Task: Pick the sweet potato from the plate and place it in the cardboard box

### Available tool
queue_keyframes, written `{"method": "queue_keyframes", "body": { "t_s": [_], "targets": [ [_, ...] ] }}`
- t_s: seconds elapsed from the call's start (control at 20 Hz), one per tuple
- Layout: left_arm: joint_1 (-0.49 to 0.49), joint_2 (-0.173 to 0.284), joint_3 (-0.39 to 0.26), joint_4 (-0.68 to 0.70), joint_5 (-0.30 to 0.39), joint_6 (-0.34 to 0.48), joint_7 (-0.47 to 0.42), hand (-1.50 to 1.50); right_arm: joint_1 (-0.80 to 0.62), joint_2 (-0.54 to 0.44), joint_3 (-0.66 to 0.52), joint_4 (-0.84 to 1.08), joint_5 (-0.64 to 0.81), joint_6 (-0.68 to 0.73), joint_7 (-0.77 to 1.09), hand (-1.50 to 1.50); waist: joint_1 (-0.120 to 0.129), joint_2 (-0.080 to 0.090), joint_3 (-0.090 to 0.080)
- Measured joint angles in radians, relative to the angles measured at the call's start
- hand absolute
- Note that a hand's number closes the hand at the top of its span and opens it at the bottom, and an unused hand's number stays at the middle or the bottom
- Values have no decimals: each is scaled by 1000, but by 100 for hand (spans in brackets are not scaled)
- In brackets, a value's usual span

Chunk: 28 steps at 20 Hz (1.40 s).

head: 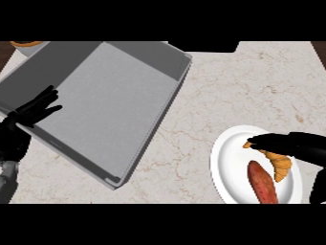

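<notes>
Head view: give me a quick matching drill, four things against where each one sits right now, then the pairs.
Things:
1. sweet potato
2. croissant
3. left hand
4. right hand

Places:
A. over the plate's right side
B. at the grey box's left rim
C. on the plate, reddish, lower middle
D. on the plate, right of the reddish one

Pairs: 1-C, 2-D, 3-B, 4-A

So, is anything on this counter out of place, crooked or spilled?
Nothing is spilled or damaged. The large grey rectangular box lies askew to the counter's edge, and the white round plate carries a golden croissant beside the reddish-brown sweet potato. The right hand reaches over that plate.
</notes>
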Motion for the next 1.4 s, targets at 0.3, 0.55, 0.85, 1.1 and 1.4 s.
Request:
{"method": "queue_keyframes", "body": {
  "t_s": [0.3,0.55,0.85,1.1,1.4],
  "targets": [
    [6,15,-2,-1,-11,8,11,0,-56,42,61,49,77,-3,16,-150,-9,-4,0],
    [29,22,-1,-16,-19,25,21,0,-79,86,90,89,118,-13,14,-150,-16,-8,1],
    [47,33,5,-25,-15,16,38,0,-87,130,108,127,140,-20,2,-150,-24,-9,2],
    [51,39,8,-41,-17,29,75,0,-87,118,115,110,127,-13,-27,-150,-33,-12,3],
    [71,40,20,-48,-8,26,80,0,-66,101,124,31,99,-13,-25,-150,-41,-14,2]
  ]
}}
